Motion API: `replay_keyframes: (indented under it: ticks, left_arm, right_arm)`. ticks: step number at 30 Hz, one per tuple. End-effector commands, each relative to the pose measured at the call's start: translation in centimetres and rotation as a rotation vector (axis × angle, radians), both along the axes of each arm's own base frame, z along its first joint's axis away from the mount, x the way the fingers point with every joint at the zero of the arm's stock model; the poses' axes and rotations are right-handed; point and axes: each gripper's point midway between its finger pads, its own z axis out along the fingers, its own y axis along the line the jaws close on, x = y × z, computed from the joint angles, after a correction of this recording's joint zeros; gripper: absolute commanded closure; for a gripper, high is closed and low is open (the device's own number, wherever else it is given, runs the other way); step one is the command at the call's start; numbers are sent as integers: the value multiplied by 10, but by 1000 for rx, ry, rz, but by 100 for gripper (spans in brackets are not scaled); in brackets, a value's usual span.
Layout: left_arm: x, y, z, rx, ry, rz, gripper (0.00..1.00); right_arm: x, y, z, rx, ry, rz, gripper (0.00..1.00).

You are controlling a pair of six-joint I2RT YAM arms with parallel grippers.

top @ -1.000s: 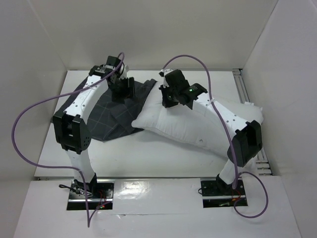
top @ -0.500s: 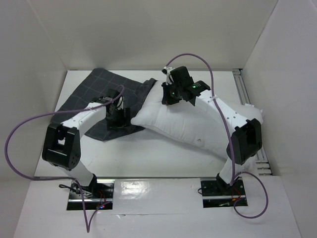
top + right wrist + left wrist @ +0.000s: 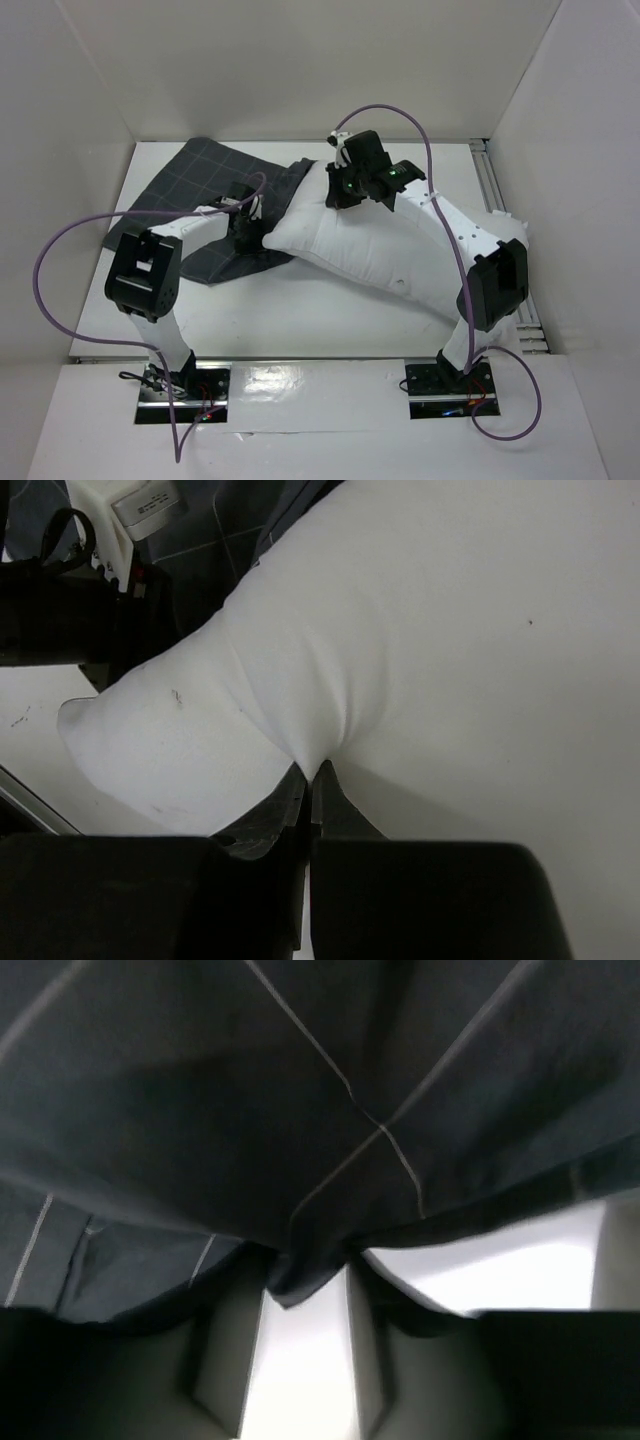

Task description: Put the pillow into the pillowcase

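white pillow (image 3: 350,250) overlapping grid-lined pillowcase (image 3: 190,180), white table (image 3: 300,315)

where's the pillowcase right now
In the top view the pillowcase lies spread at the left rear of the table, its right edge meeting the left end of the pillow, with the left end effector at its near edge.

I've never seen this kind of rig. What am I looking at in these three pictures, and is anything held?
Two robot arms are bolted at the near edge of a table, each ending in a two-finger gripper. The wide picture looks down from above; the other two come from wrist cameras. A white pillow lies with one end on a dark grid-lined pillowcase. The right gripper pinches the pillow's cloth. The left gripper has a pillowcase fold between its jaws; clamped or not, I cannot tell.
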Motion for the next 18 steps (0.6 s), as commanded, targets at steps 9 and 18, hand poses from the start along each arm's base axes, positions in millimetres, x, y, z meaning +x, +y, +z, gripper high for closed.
replay_keyframes:
  ticks: [9,18]
  left_arm:
    - [-3,8,82,38,-51,-2,100]
    - [-31,-6,142,-75,-31,-97,100]
  right_arm:
    - [24,2,48,68,-120,-38,100]
    - [42,-1,61,88,-150,-115,100]
